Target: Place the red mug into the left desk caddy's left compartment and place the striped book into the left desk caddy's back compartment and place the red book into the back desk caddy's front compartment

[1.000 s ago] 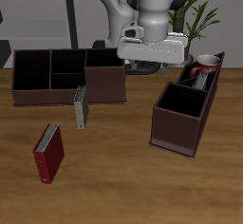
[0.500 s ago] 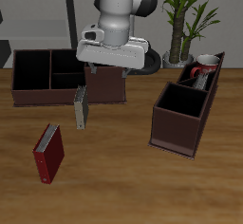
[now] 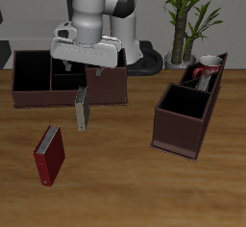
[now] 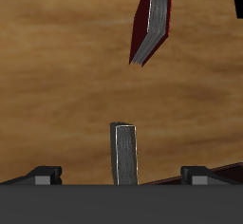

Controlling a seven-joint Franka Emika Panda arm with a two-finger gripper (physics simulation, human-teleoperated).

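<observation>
The red mug (image 3: 204, 72) stands inside the left desk caddy (image 3: 183, 125), in the end compartment farthest back. On the table just in front of the back desk caddy (image 3: 38, 96) the striped book (image 3: 82, 108) stands on edge. The red book (image 3: 50, 155) lies nearer the table's front edge. My gripper (image 3: 96, 74) hangs open and empty over the back caddy's front wall, a little behind and above the striped book. In the wrist view the striped book (image 4: 123, 154) shows between my spread fingers (image 4: 43, 174), and the red book (image 4: 152, 21) lies beyond it.
A potted plant (image 3: 183, 14) stands behind the left desk caddy. The back caddy has several empty compartments. Bare wooden tabletop (image 3: 115, 173) lies between the books and the left caddy.
My arm has swung across from beside the left desk caddy to above the back caddy and the striped book. The mug and both books have not moved.
</observation>
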